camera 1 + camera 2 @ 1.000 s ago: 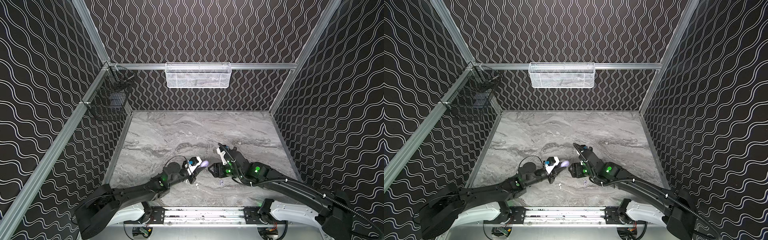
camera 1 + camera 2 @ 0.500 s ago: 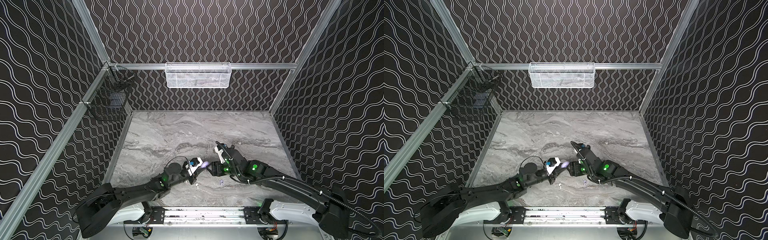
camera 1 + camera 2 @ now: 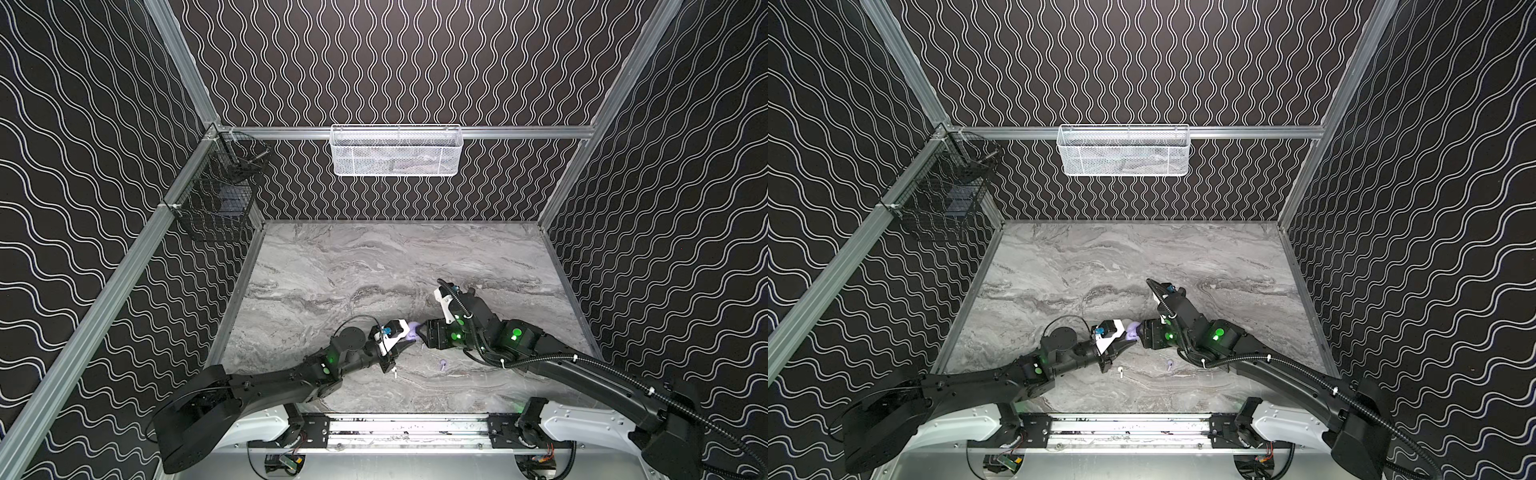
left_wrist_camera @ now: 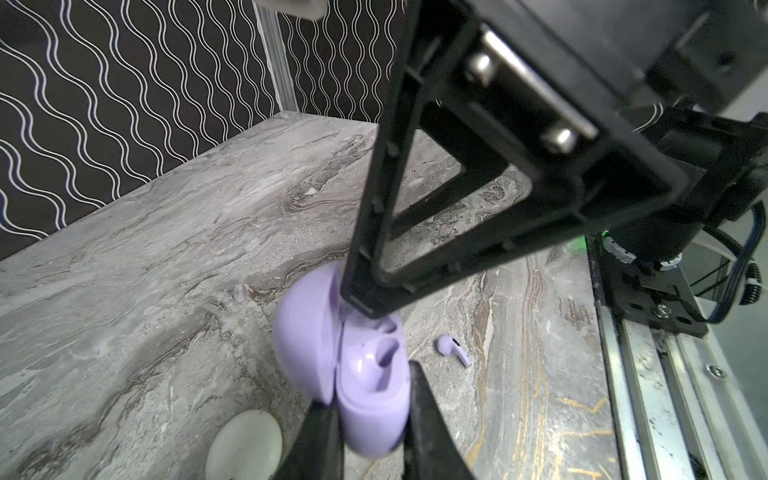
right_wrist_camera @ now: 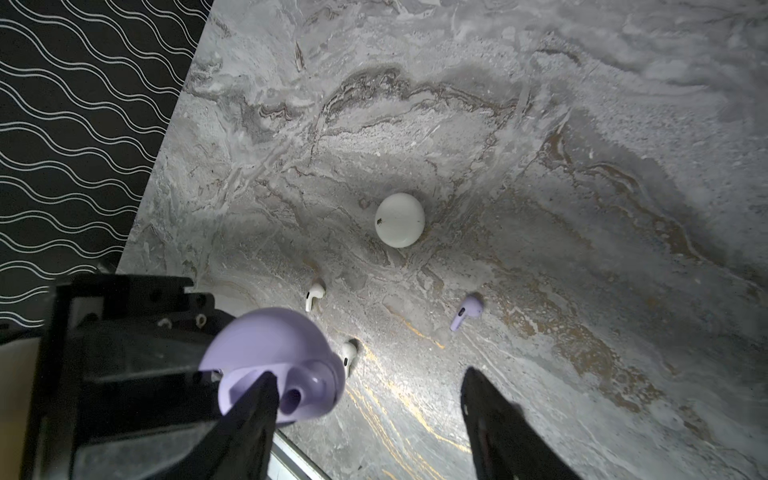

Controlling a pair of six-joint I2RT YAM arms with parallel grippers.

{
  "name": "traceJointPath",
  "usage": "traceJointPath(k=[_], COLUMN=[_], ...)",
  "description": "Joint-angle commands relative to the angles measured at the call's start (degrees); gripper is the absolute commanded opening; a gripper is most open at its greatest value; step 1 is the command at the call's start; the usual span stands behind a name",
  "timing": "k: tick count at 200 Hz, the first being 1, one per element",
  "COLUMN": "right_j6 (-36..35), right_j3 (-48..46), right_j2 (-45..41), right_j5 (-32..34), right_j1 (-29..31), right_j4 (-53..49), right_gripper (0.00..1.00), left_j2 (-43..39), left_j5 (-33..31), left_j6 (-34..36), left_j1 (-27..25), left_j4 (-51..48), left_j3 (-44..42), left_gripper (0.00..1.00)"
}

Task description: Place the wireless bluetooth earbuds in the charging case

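left tool [image 4: 368, 386] clamped on open lavender case [image 4: 307, 332] | right tool [image 5: 368, 372] apart, one finger [image 4: 360, 257] at the case mouth | we see lavender earbud [image 5: 467, 311] and two white earbuds [image 5: 314, 296] loose on bench [image 5: 582, 166] | we fear finger pressure levers case from grip, or lid snaps shut

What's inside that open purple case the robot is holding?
The lavender case is open. One socket shows and it is hollow, no earbud in it. A finger of the right gripper covers the other socket, so its contents cannot be seen.
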Motion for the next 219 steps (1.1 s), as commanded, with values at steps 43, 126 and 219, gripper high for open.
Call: traceJointPath(k=[43,126,219], right_j6=[0.57,15.1,28.26], right_j3=[1.89,-0.63,-2.32], right_j2=[-1.93,-2.19,8.96], right_j5=[2.4,13.54,14.42], right_j1=[-0.13,1.66,8.81], right_j4=[-2.2,-9.79,-14.3], right_gripper=[0.72,0.72,0.66], left_j2=[-0.42,-1.29,-3.84], left_j5=[-1.87,-6.47,-10.09], left_j6=[0.36,-1.03,-3.45], left_j1=[-0.1,-0.07,-0.08], left_j4=[0.58,1.77,3.04], left_j3=[0.44,-0.62,-2.49], left_gripper=[0.0,0.0,0.0])
